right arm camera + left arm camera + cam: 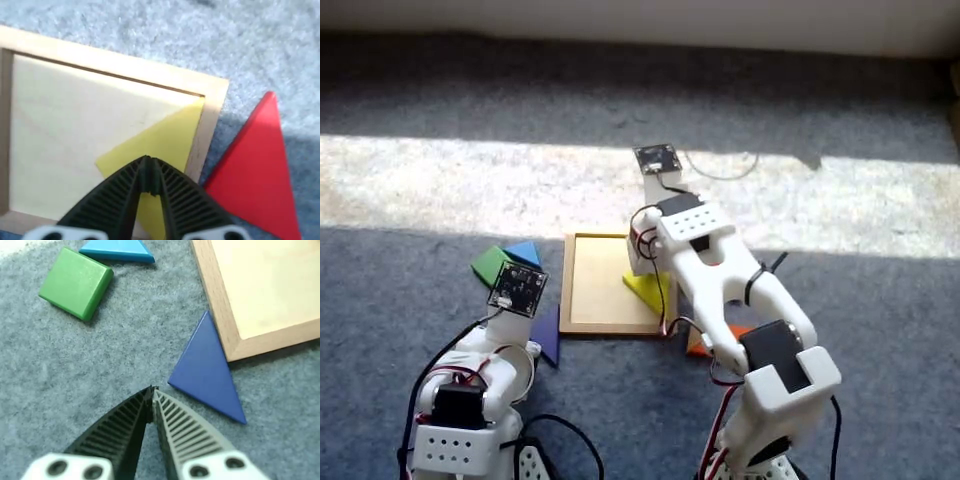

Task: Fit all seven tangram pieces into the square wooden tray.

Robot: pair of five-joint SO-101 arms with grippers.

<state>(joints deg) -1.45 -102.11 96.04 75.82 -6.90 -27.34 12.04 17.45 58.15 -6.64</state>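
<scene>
Now: yellow piece sits in the tray

Left claw [151, 390] clenched and empty beside the blue triangle [207, 372], green square [76, 282] beyond. Right claw [148, 161] clenched over the yellow triangle [165, 137] in the wooden tray [150, 70] corner, red triangle [257, 175] just outside.

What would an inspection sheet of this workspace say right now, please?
Surface: grey carpet, sunlit band across the far side.
Job's things: wooden tray; yellow triangle inside by one rim; red triangle just outside that rim; blue triangle outside, one tip at the rim; green square and light-blue triangle apart on carpet; orange piece partly hidden by an arm.
Clutter: nothing seen.
Grippers: left gripper shut, near blue triangle; right gripper shut, over yellow triangle.
Cables: wires on both arms; thin cable on sunlit band.
Surroundings: pale wall.
</scene>
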